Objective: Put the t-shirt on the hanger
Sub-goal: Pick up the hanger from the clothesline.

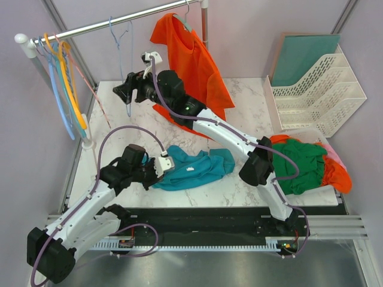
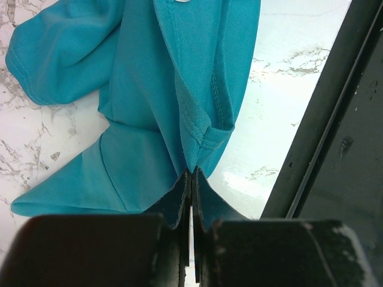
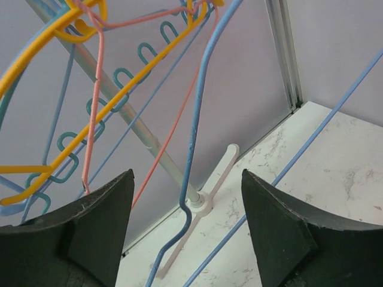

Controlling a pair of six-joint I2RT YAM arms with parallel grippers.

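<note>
I'm at the fetch-the-hanger step. My left end effector (image 2: 191, 179) is pinched shut on a hemmed edge of the t-shirt (image 1: 194, 169), which lies crumpled on the desk (image 1: 251, 101) just ahead of the left arm (most of the cloth rests on the marble). My right end effector (image 3: 187, 179) stands wide open up by the rail (image 1: 119, 23), with the hanger (image 3: 194, 131) — the thin pale-blue one — running between its fingers, not yet gripped. Next, I judge, I must close on that wire without catching the orange hanger (image 3: 18, 170) or pink hanger (image 3: 94, 107) beside it, then lift its hook off the rail — gently, as it will likely swing.
</note>
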